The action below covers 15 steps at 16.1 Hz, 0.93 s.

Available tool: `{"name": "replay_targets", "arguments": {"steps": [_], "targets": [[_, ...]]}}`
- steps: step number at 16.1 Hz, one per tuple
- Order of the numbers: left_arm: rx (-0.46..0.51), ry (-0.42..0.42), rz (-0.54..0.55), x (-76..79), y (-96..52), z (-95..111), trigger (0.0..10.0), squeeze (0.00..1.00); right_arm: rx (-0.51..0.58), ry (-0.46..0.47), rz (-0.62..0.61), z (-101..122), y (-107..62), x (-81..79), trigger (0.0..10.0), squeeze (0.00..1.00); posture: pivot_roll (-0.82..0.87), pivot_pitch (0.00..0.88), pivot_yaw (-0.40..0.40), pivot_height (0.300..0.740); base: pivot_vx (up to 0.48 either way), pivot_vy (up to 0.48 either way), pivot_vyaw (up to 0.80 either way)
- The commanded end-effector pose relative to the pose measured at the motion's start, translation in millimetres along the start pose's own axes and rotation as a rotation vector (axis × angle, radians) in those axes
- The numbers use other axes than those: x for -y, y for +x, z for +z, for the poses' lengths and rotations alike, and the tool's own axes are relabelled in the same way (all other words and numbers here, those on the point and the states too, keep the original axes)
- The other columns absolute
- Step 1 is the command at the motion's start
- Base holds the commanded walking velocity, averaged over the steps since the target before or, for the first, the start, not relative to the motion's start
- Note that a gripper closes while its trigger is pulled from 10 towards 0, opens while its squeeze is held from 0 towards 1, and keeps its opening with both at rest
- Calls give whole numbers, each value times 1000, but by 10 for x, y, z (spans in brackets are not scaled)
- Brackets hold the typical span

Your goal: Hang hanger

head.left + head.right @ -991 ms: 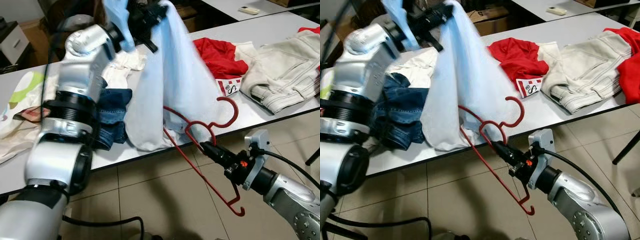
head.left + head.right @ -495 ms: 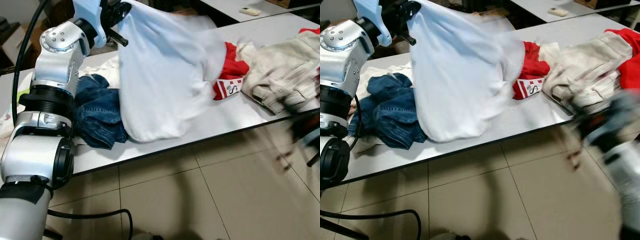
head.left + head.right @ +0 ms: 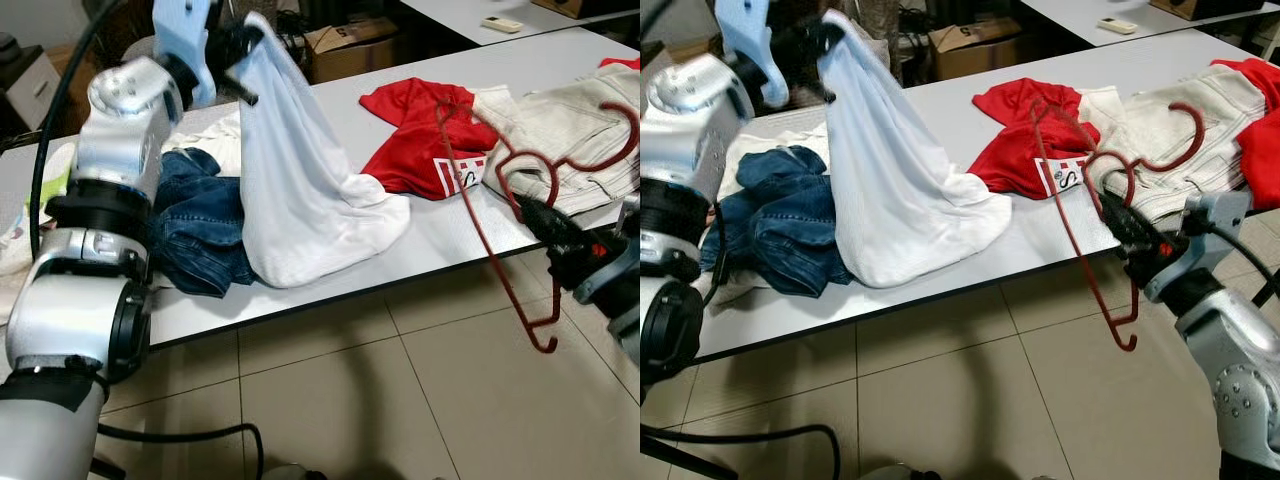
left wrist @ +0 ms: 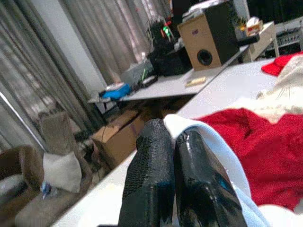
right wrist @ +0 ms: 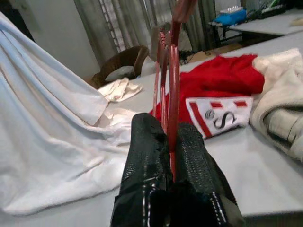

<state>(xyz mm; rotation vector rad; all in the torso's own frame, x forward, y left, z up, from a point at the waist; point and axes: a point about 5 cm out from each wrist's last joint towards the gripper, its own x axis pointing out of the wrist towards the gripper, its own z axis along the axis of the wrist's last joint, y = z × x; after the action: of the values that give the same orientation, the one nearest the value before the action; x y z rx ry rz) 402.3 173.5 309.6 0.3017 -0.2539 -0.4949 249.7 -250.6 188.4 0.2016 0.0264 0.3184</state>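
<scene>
1. The grey bench (image 3: 470, 70) carries all the clothes, and every place below is given from it.
2. A white garment (image 3: 300, 190) hangs over the front part of the bench; its top is lifted above the bench and its lower end lies on the bench surface near the front edge.
3. The left gripper (image 4: 173, 142) is raised above the back of the bench, and its two black fingers are closed on the top fold of the white garment.
4. Beige trousers (image 3: 560, 130) lie on the right end of the bench.
5. A red shirt (image 3: 420, 130) with a white patch lies on the bench just beside the beige trousers, on their left.
6. Blue jeans (image 3: 195, 230) lie crumpled on the left part of the bench, touching the white garment.
7. The red hanger (image 3: 500, 190) is in the air at the front edge of the bench, on the right, and its lower end hangs below the bench top, over the tiled floor (image 3: 330, 390).
8. The right gripper (image 5: 169, 142) is just in front of the bench edge, with its fingers pinched narrowly on the wire of the red hanger.
</scene>
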Motion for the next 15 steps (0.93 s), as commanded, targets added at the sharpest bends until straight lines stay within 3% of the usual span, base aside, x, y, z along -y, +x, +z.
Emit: {"name": "replay_targets", "arguments": {"steps": [1,3,6,8,10,12,13,15], "targets": [[-8,2,17,-31,-17,-10,0,0,-13,-2,40,-19,13,-78,10000,0,-152,0,169,740,0,0,0],[-108,29,38,-41,-86,-204,0,0,-105,-22,32,-212,-25,-140,10000,0,-159,0,192,740,0,0,0],[-378,-16,215,-170,-596,-934,0,0,-140,23,-4,-427,-104,-276,10000,0,-165,0,204,740,0,0,0],[-517,-12,267,-201,-938,-1192,0,0,-203,33,-58,-568,-162,-277,10000,0,-155,0,190,740,0,0,0],[-597,1,230,-161,-1079,-1293,0,0,-245,31,-79,-669,-153,-285,10000,0,-148,0,185,740,0,0,0],[-606,-14,194,-91,-1092,-1292,0,0,-243,34,-67,-676,-126,-320,10000,0,-144,0,179,740,0,0,0],[-588,-64,139,7,-1036,-1254,0,0,-242,33,-59,-673,-107,-334,10000,0,-137,0,173,740,0,0,0],[-483,-250,-78,349,-744,-1059,0,0,-240,28,-57,-670,-74,-332,10000,0,-134,0,170,740,0,0,0]]}}
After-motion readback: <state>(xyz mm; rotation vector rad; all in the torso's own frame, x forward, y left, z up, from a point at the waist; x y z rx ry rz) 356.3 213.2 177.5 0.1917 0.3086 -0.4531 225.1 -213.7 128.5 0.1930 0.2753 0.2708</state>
